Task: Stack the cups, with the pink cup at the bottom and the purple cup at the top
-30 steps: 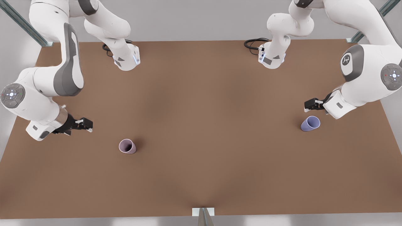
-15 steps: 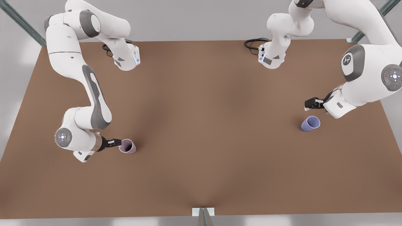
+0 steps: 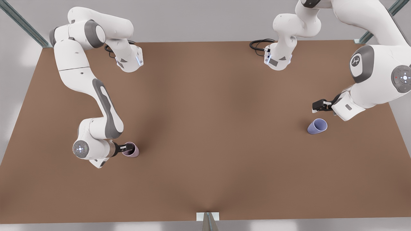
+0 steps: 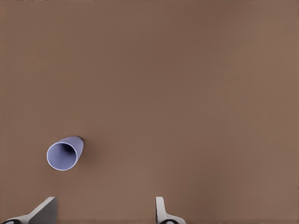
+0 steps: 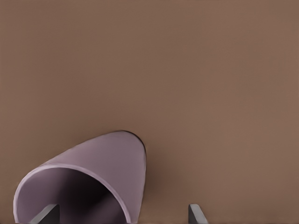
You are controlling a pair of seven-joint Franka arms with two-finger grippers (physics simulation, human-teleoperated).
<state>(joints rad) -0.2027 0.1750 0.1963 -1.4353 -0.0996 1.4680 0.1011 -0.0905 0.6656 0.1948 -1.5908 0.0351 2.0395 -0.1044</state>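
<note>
Straddling pink cup (image 3: 131, 149) rim with spread right gripper (image 3: 127, 148); left gripper (image 3: 316, 106) spread at one o'clock above purple cup (image 3: 317, 126); stacking unstarted.

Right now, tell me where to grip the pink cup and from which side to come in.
Grip the pink cup by its rim wall, one finger inside and one outside, coming down from above: it stands upright, mouth open upward, and tapers below. The right gripper is already at the rim on the front view's left side, fingers apart in its wrist view. The left gripper waits by the purple cup.
</note>
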